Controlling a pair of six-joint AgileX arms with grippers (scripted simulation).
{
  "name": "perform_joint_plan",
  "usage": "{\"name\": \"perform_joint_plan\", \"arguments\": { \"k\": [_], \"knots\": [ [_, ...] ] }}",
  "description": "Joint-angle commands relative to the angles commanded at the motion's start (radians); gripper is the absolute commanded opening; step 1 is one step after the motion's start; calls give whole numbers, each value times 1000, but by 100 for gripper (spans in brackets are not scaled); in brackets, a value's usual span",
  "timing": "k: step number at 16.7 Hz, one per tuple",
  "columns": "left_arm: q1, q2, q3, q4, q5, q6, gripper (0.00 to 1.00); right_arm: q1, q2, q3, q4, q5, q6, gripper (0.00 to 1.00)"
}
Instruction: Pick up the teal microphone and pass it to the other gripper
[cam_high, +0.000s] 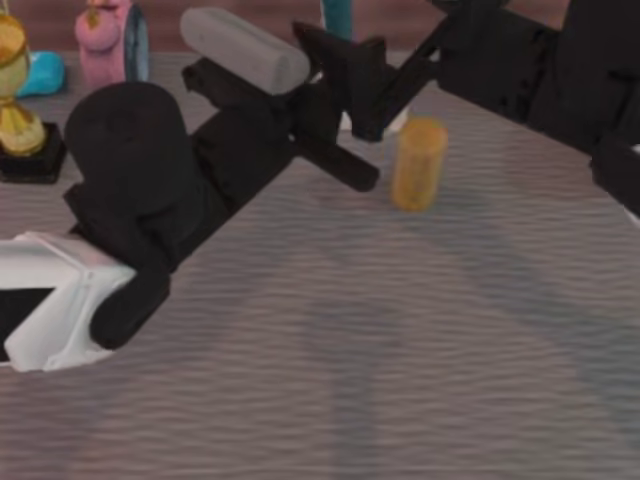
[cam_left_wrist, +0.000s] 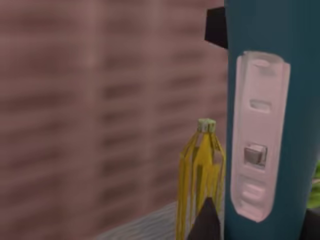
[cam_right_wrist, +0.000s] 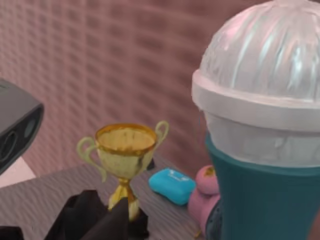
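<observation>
The teal microphone (cam_left_wrist: 295, 125) stands upright off the table, its white switch patch (cam_left_wrist: 257, 135) facing the left wrist camera. My left gripper (cam_left_wrist: 260, 222) is shut on the lower handle, one finger (cam_left_wrist: 207, 225) on each side of it. The round white-grey head (cam_right_wrist: 260, 65) fills the upper right of the right wrist view. My right gripper (cam_high: 372, 128) is open beside the microphone. Its one visible finger (cam_right_wrist: 117, 220) stands apart from the handle. In the top view only a teal strip of the microphone (cam_high: 337, 15) shows behind the two grippers.
An orange cylinder (cam_high: 418, 163) stands just right of the grippers. At the back left are a gold trophy (cam_right_wrist: 125, 145), a rounded light-blue object (cam_right_wrist: 171, 185) and a pink object (cam_high: 103, 45). A yellow ridged object (cam_left_wrist: 200, 175) stands behind the handle.
</observation>
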Motion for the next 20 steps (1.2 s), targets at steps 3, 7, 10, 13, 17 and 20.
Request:
{"name": "perform_joint_plan", "arguments": {
  "k": [3,7,10,13,17,20],
  "knots": [
    [0,0,0,0,0,0,0,24,61,56,11,25,1,100],
    [0,0,0,0,0,0,0,24,62,57,11,25,1,100],
    [0,0,0,0,0,0,0,24,62,57,11,25,1,77],
    [0,0,0,0,0,0,0,24,62,57,11,25,1,55],
    [0,0,0,0,0,0,0,24,62,57,11,25,1,25],
    [0,0,0,0,0,0,0,24,62,57,11,25,1,2]
  ]
}}
